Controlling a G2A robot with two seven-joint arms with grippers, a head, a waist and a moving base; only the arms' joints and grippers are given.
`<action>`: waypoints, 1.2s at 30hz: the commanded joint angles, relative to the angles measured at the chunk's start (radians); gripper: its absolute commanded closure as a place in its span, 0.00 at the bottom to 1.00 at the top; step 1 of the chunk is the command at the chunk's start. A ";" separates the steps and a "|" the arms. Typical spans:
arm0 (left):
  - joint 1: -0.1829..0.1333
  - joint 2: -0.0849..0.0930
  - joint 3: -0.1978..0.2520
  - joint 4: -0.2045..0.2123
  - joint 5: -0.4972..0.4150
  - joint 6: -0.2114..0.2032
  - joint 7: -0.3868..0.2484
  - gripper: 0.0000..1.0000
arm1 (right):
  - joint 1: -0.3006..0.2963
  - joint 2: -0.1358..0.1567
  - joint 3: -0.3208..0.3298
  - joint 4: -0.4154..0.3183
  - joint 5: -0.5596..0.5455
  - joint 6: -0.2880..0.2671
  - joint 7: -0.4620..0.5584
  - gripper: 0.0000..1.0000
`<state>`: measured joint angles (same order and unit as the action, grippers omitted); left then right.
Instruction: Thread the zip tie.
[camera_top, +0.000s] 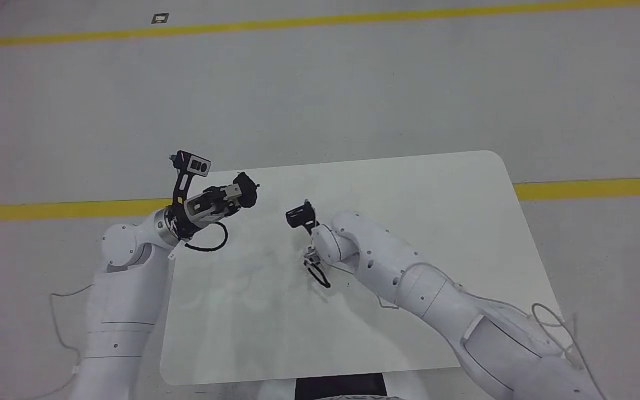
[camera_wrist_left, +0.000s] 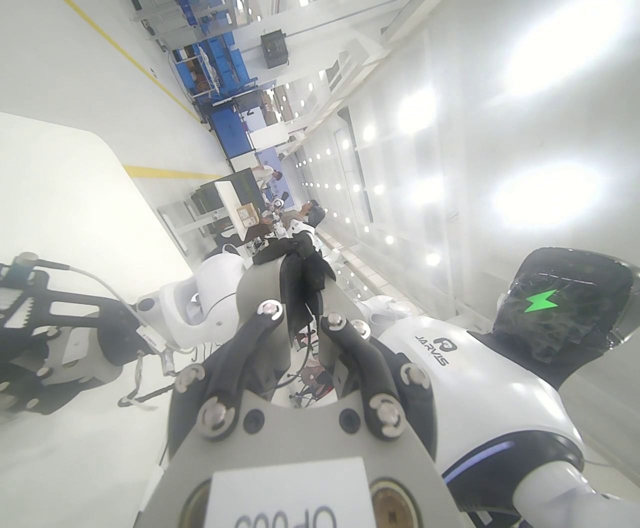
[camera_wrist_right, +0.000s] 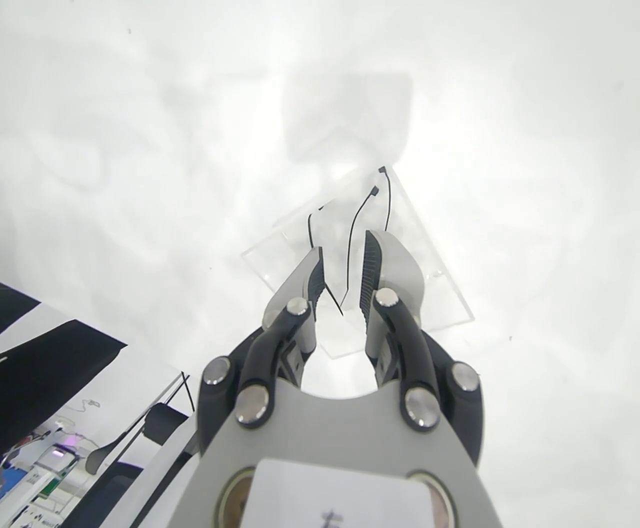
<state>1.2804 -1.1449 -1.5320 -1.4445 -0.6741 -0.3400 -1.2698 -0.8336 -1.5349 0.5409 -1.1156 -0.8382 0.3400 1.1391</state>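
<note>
Several thin black zip ties (camera_wrist_right: 352, 235) lie on a clear square plate (camera_wrist_right: 440, 295) on the white table. My right gripper (camera_wrist_right: 344, 255) hangs just above the plate, open, with one tie's tail running between its ribbed fingers (camera_wrist_right: 371, 265). This gripper holds nothing. In the top view the right arm's wrist (camera_top: 322, 245) points down at the middle of the table. My left gripper (camera_wrist_left: 300, 280) is raised off the table at its left side (camera_top: 243, 188), aimed across the room. Its black pads are shut on a black object that sticks out past the fingertips.
The white table (camera_top: 440, 230) has rounded corners and bare surface to the right and front. The right arm's wrist mount (camera_wrist_left: 35, 340) with its cable shows near the left gripper. A yellow floor line (camera_top: 570, 188) runs behind the table.
</note>
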 joint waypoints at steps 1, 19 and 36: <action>0.000 0.000 0.000 0.000 0.000 0.000 0.000 1.00 | 0.003 -0.008 -0.003 0.019 0.000 0.000 -0.006 0.85; 0.000 0.000 0.000 0.000 0.000 0.000 0.000 1.00 | 0.020 -0.059 -0.018 0.122 -0.039 0.000 -0.010 0.91; 0.000 0.000 0.000 0.000 0.000 0.000 0.000 1.00 | -0.001 -0.068 0.024 0.096 -0.096 0.000 0.013 0.89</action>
<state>1.2804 -1.1449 -1.5320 -1.4445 -0.6741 -0.3400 -1.2698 -0.8323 -1.6029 0.5612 -1.0164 -0.9305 0.3400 1.1504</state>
